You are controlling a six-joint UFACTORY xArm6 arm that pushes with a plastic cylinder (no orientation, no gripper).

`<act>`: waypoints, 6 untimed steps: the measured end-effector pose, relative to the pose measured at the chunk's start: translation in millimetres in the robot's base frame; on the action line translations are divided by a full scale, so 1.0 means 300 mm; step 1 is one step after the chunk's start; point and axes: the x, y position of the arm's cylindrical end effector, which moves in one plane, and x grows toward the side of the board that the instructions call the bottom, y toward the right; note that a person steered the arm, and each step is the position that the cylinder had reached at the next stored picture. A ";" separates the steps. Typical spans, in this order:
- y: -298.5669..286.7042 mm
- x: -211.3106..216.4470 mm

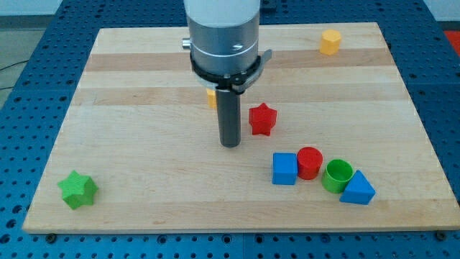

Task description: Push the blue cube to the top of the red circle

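While the blue cube (284, 169) has no real long axis, being about as wide as tall, it sits square-on with one flat face toward the view's bottom, down in the lower right part of the board. It's touching the red circle (310, 162) on that one's left side, so beside it, not above it. Right of the red one comes a green cylinder (337, 175), then a blue triangle (358, 189), all bunched in a row.

Surface is a pale wooden board (144, 187) on a blue perforated table (29, 101). Cube is plain solid blue, matte, sharp edges.

My tip (230, 145) is just a bare rod, nothing clamped, touching no block, up-left of the cube and just left of the red star (263, 119). A yellow block (211, 97) peeks out behind the rod; yellow hexagon (330, 42) top right, green star (77, 189) bottom left
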 end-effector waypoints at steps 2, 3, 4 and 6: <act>0.157 -0.019; 0.083 0.082; 0.052 0.224; 0.199 0.271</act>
